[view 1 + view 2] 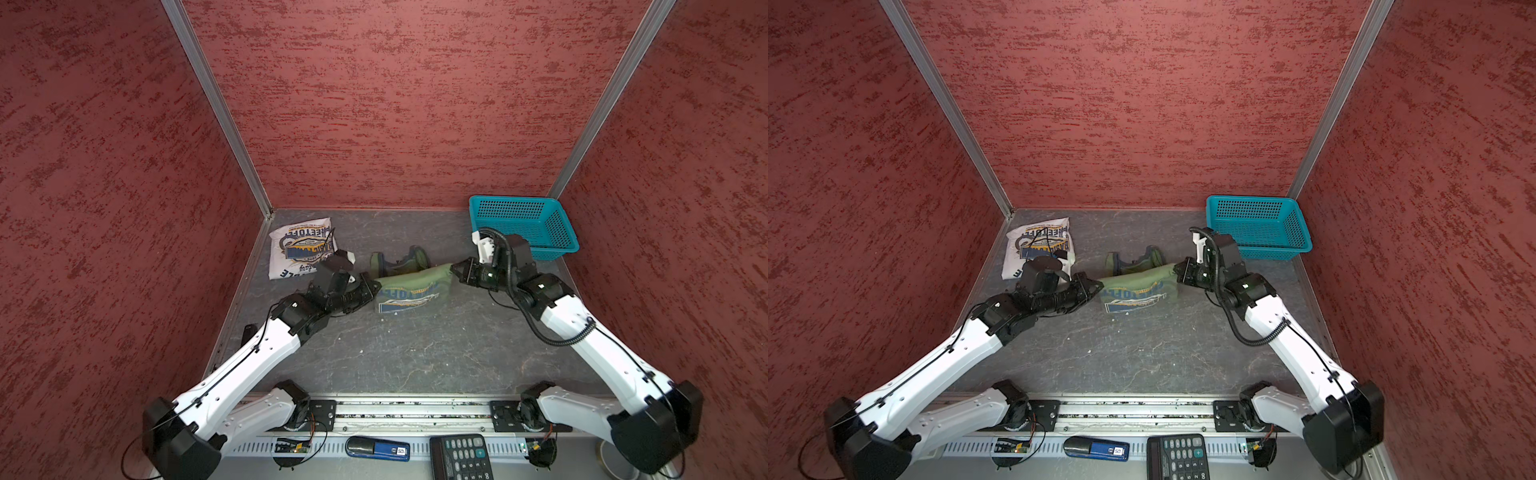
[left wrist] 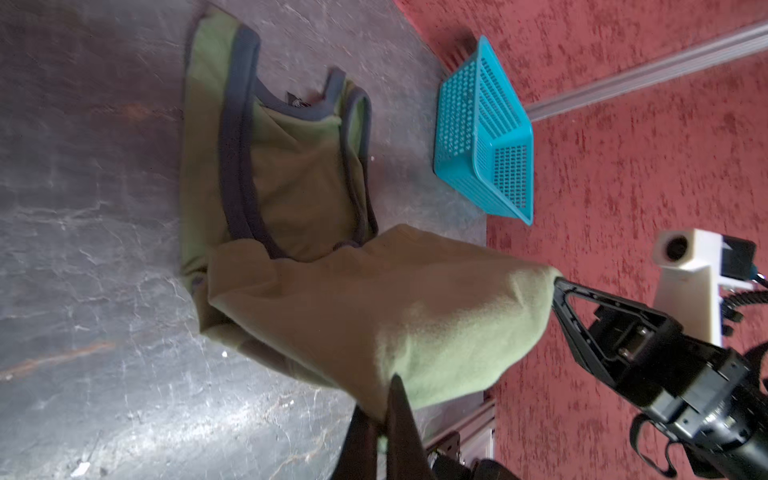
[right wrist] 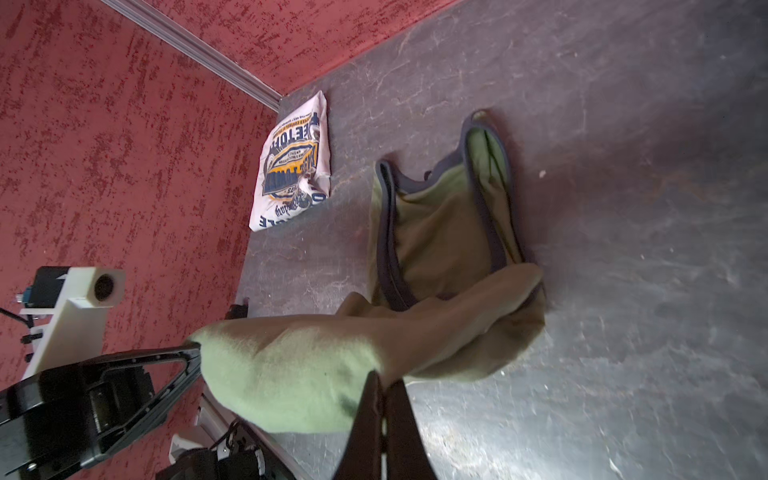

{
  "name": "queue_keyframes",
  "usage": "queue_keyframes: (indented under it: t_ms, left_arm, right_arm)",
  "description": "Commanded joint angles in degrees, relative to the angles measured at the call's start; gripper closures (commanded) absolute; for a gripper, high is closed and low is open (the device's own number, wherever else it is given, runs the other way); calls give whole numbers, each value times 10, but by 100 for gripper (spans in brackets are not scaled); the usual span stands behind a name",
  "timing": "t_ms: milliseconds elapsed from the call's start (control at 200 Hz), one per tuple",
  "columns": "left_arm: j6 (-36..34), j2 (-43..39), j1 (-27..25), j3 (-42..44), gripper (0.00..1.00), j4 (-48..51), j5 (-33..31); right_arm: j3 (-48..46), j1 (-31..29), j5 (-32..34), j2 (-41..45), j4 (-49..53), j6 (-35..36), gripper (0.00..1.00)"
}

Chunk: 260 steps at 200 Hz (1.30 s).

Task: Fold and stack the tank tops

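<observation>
Near edge: a dark calculator (image 1: 461, 457) and a blue device (image 1: 377, 449) lie on the metal strip in front of the arm bases, off the grey table (image 1: 415, 357).

Mid-table: both arms reach inward and meet at the olive tank top (image 1: 411, 286).
- The left gripper (image 1: 376, 286) is clamped on one corner of the garment's hem end; its jaws are together with cloth pinched between them, as the left wrist view confirms.
- The right gripper (image 1: 455, 268) is clamped on the opposite corner of that end, jaws together on the cloth, as the right wrist view confirms.
- The held end is raised off the table and stretched between the two grippers. Its blue-yellow badge print faces up in both top views.
- The strap end, with grey trim, lies flat on the table just beyond the raised part, towards the back wall.

Far left: the white tank top (image 1: 297, 249) lies folded in the back-left corner of the table, print uppermost, apart from the olive one. The left arm's wrist hides part of its near edge in both top views.

Far right: a teal basket (image 1: 557, 235) stands in the back-right corner against the red wall (image 1: 395, 104), just behind the right arm's wrist.
</observation>
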<state>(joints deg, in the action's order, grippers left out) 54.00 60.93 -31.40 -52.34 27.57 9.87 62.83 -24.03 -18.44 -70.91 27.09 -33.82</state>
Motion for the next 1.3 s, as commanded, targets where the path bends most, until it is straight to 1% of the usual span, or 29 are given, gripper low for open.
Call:
queue_keyframes:
  t_ms: [0,60,105,245,341,406,461,511,551,596,616,666,726,761,807,847,897,962,1012,1147,1222,1297]
  left_arm:
    - [-15,54,48,-20,100,-27,47]
    - [-15,88,75,-39,100,-39,64]
    - [-19,113,91,-53,100,-53,72]
    - [-19,200,138,-104,100,-74,96]
    - [-22,262,159,-147,99,-81,112]
    - [-23,307,170,-176,97,-87,124]
    - [-23,346,180,-201,96,-84,129]
    - [-16,378,188,-218,93,-92,140]
    - [-14,402,194,-232,88,-93,140]
    - [-16,429,199,-252,77,-90,138]
    - [-16,442,201,-262,74,-87,136]
    - [-21,476,209,-288,63,-84,132]
    - [-30,521,221,-332,49,-70,144]
    - [-38,542,229,-354,45,-57,151]
    - [-49,555,238,-375,41,-38,149]
    - [-61,549,243,-374,38,-28,139]
    - [-80,524,244,-355,31,-22,118]
    - [-102,483,238,-314,24,-12,91]
    - [-113,453,229,-277,20,-13,82]
    - [-124,403,192,-182,15,-23,80]
    - [-123,396,173,-146,14,-40,90]
    - [-121,402,156,-130,13,-49,95]
  right_arm:
    - [55,8,2,-73,-44,26,100]
    - [93,14,-10,-119,-51,33,100]
    - [123,21,-22,-170,-60,33,100]
    - [195,45,-55,-278,-77,27,100]
    - [235,58,-64,-341,-83,26,100]
    - [254,67,-69,-381,-100,19,100]
    - [277,74,-75,-420,-115,16,98]
    - [311,80,-82,-460,-112,16,95]
    - [341,84,-88,-492,-109,17,92]
    - [372,86,-88,-525,-106,18,86]
    - [387,87,-86,-539,-103,19,82]
    - [424,88,-70,-573,-88,24,67]
    - [472,89,-41,-604,-55,32,56]
    - [493,88,-20,-614,-35,39,50]
    - [506,88,3,-615,-15,49,46]
    - [502,88,15,-605,-7,57,42]
    - [474,86,23,-580,-14,71,36]
    - [413,81,35,-541,-31,86,30]
    - [365,77,38,-512,-47,89,27]
    - [258,66,24,-466,-90,89,21]
    - [218,62,12,-452,-105,91,19]
    - [185,59,3,-441,-121,91,17]
